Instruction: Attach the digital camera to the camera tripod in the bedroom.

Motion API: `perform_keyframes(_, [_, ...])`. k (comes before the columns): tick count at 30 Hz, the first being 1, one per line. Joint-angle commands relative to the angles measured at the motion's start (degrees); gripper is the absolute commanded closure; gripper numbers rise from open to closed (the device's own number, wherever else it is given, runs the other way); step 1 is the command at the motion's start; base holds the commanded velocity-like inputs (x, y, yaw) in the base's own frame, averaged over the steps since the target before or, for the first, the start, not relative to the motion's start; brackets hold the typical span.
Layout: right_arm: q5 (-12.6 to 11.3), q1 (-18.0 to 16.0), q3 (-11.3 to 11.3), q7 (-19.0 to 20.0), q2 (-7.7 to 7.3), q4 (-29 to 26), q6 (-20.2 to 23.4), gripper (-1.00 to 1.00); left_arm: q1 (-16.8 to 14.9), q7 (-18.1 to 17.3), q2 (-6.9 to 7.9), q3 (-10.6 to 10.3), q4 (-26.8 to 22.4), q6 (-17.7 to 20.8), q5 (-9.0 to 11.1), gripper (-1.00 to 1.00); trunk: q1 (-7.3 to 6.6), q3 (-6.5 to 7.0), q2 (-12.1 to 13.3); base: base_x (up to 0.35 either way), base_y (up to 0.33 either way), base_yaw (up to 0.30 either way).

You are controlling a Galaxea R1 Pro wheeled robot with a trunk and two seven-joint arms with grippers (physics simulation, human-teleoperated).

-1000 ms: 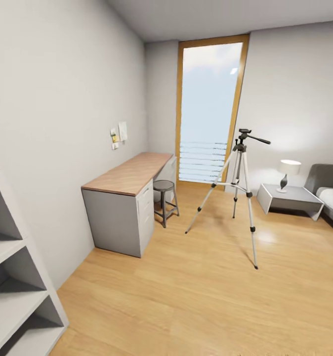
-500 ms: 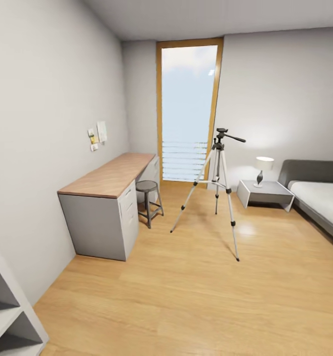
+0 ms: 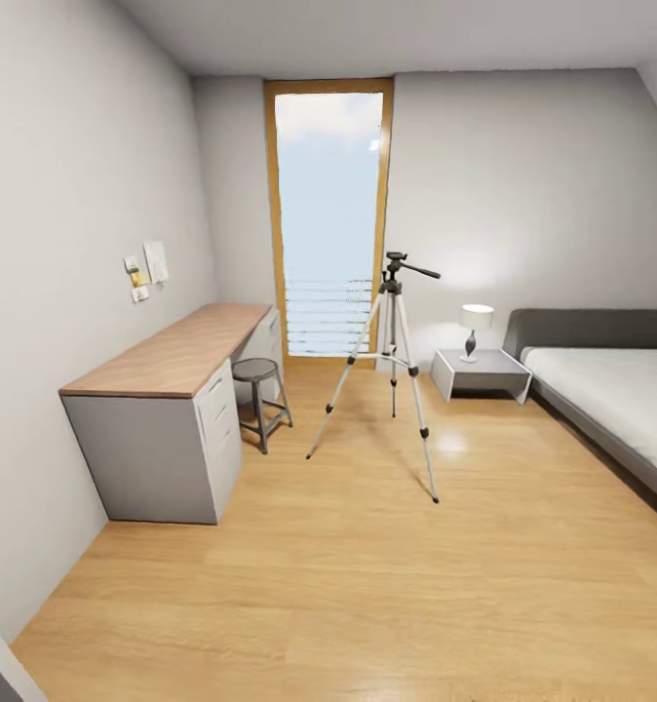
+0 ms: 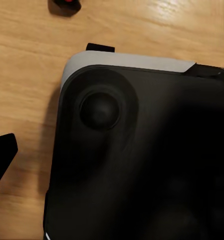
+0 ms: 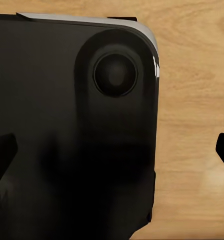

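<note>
Both wrist views look down on the robot's dark base (image 4: 141,160) over wood floor (image 3: 367,585); whether either pincer is spread, I cannot tell. Farther off, the tripod (image 3: 392,361) stands between tabletop (image 3: 173,356) and bed (image 3: 621,390), before the window (image 3: 328,214).

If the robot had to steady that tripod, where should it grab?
Probably the centre column just under the head of the tripod, coming from the open floor on the near side. There the three splayed legs meet in one slim upright post; lower down they spread wide, and the long handle sticks out sideways.
</note>
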Motion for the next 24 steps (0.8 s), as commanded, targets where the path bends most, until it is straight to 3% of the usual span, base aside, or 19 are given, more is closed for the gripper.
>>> perform_keyframes(1, [-0.01,-0.01,0.00,-0.02,0.00,0.01,-0.19,-1.00,0.01,0.00,-0.01,0.01,-0.01,-0.13,0.41,-1.00,0.00,-0.04,-0.02,0.000,0.000,-0.244])
perform_keyframes(24, [-0.01,0.00,-0.02,-0.02,0.00,0.01,-0.22,-1.00,0.01,0.00,-0.01,0.01,0.22,-0.10,0.40,-1.00,0.00,-0.04,-0.02,0.000,0.000,-0.244])
